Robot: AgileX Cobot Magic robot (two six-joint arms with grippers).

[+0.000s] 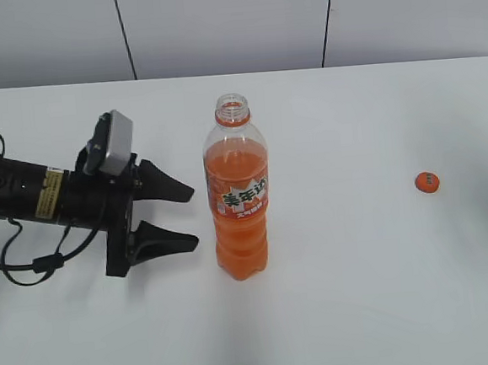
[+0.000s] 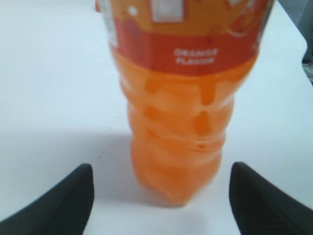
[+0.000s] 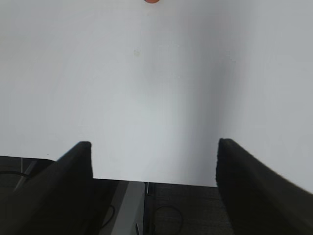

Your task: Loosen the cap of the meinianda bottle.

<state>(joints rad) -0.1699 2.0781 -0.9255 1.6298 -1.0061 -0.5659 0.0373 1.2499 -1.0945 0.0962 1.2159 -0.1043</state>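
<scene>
Cap (image 1: 427,181) is already off the meinianda bottle (image 1: 239,195), which stands just past the left gripper's (image 1: 189,216) wide-spread fingers; the right gripper (image 3: 154,161) gapes empty too.

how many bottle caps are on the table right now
1. The cap lies flat on the table, far right of the open-necked meinianda bottle. No other shows in any view.
</scene>
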